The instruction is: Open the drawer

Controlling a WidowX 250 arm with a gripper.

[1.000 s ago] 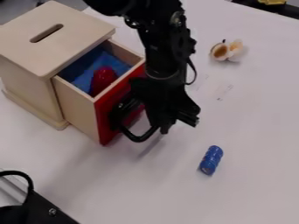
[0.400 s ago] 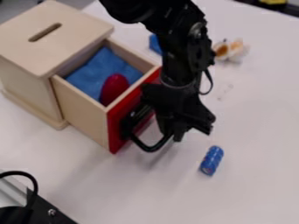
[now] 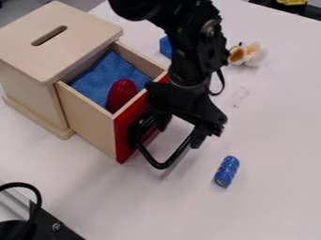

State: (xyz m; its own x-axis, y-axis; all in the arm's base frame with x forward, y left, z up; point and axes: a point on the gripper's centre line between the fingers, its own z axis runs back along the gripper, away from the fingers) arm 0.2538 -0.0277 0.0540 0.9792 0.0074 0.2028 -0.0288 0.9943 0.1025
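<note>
On white tabletop (image 3: pixel 270 187), can see drawer (image 3: pixel 87 119) jutting from box (image 3: pixel 31 93) toward lower right, with red front (image 3: pixel 123 140) slanting lengthwise from lower left to upper right; at handle (image 3: pixel 163 165), can see end effector (image 3: pixel 179 136) with fingers apart.

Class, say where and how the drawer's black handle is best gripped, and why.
Probably by the middle of its outer bar, coming from above, with one finger inside the loop and one outside. The handle juts out from the red drawer front, leaving an open gap behind that bar.
</note>
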